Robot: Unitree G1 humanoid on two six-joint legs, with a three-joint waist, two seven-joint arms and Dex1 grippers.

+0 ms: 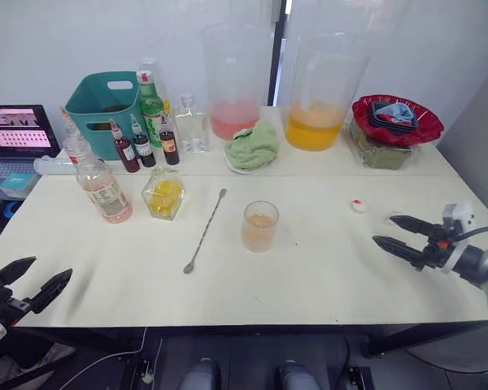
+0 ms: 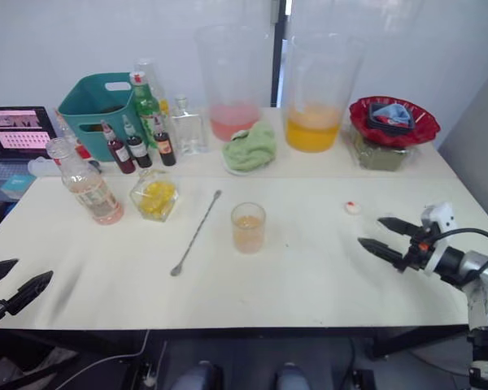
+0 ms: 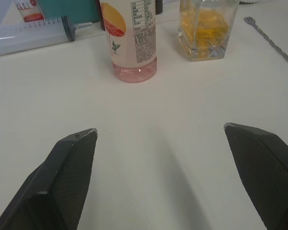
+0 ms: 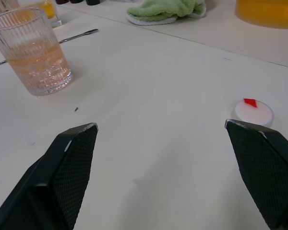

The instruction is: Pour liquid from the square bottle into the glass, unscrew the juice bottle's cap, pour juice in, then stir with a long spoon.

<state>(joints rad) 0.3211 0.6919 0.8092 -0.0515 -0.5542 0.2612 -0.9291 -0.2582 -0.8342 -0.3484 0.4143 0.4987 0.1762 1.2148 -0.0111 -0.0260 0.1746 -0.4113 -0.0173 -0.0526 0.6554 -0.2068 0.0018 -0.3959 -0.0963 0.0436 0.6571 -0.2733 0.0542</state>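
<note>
The glass (image 1: 260, 226) stands mid-table, about half full of orange-pink liquid. Left of it the long spoon (image 1: 205, 231) lies flat on the table. Further left stands the square bottle (image 1: 163, 193) with yellow contents. The juice bottle (image 1: 104, 188) beside it holds a little pale pink juice, and its mouth has no cap on it. A white cap (image 1: 359, 205) lies on the table to the right. My left gripper (image 1: 51, 268) is open and empty at the table's front left edge. Near the cap (image 4: 252, 111), my right gripper (image 1: 384, 228) hangs open and empty.
Along the back stand a teal basket (image 1: 106, 101), a green bottle (image 1: 150, 106), small dark red bottles (image 1: 142, 145), a clear flask (image 1: 192, 126), two big jugs (image 1: 237, 77), a green cloth (image 1: 252, 146) and a red bowl (image 1: 396, 119). A laptop (image 1: 16, 130) sits far left.
</note>
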